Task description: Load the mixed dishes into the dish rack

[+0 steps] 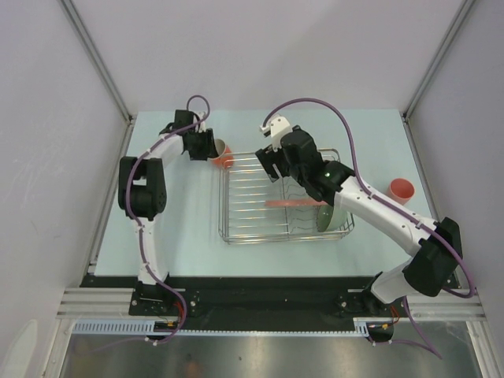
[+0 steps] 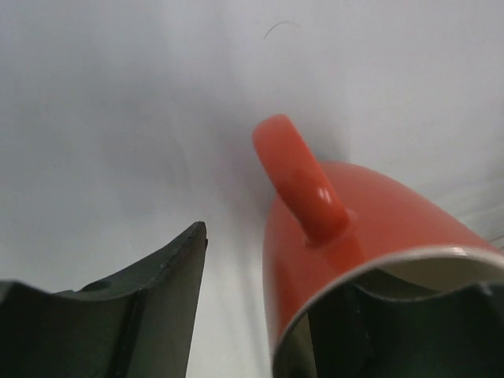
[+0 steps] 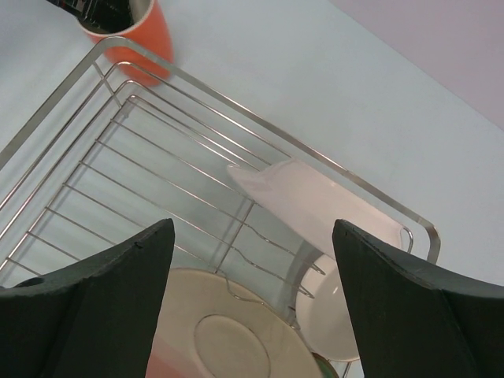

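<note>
Mug pickup under way at the rack's far left corner

We take the step in hand to be grasping the orange mug (image 2: 370, 213), which stands on the counter (image 1: 181, 236) just outside the dish rack (image 1: 250, 206). The left hand (image 1: 206, 146) straddles the mug's wall with one finger inside the cup. The outer finger (image 2: 150, 307) stands apart from the wall, so the hand is partly open and grips nothing yet. The right hand (image 3: 252, 228) hangs wide open and empty over the rack, where a pale plate (image 3: 315, 205) leans among other dishes. The pink tumbler (image 1: 402, 190) waits on the counter, well to the right. Next, in our judgement, the left hand must close on the wall, lift the mug over the rim and set it in the bare left half.
</note>
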